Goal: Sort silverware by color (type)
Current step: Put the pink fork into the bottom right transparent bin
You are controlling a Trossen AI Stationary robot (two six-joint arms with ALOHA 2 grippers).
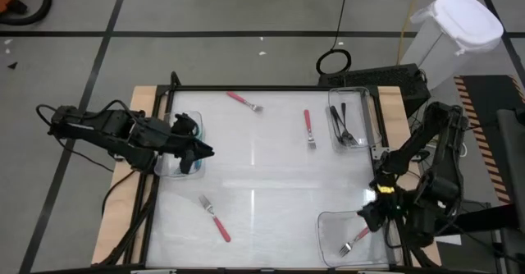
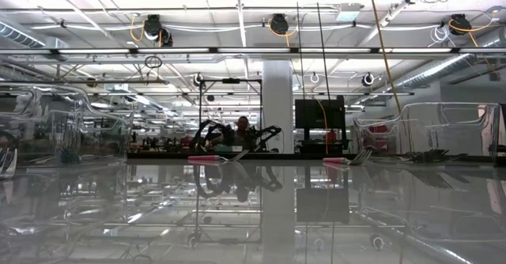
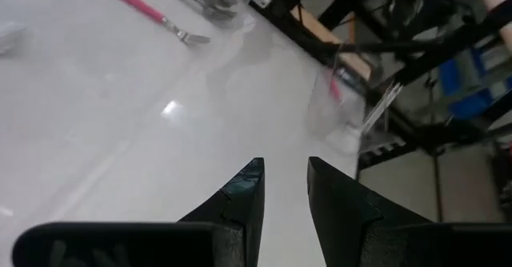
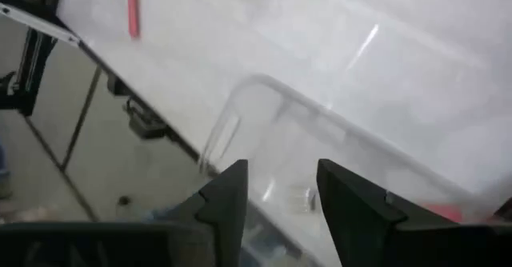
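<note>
Right jaws parted over the near-right bin; loose pink forks remain out on the tabletop.

We find the right gripper (image 1: 373, 216) at the rim of the clear bin (image 1: 328, 235), jaws parted and empty, one pink-handled fork (image 1: 354, 241) lying in that bin just beside them. Of the loose forks, the upright one (image 1: 308, 129), long axis running away from the bin toward the far edge, lies nearer this arm, in our judgement. The fork (image 1: 216, 218) lying diagonally on the bin's other side sits nearer the left gripper (image 1: 197, 152), whose jaws stand slightly apart, grasping nothing. Black forks (image 1: 342, 125) occupy the far-right bin.
</note>
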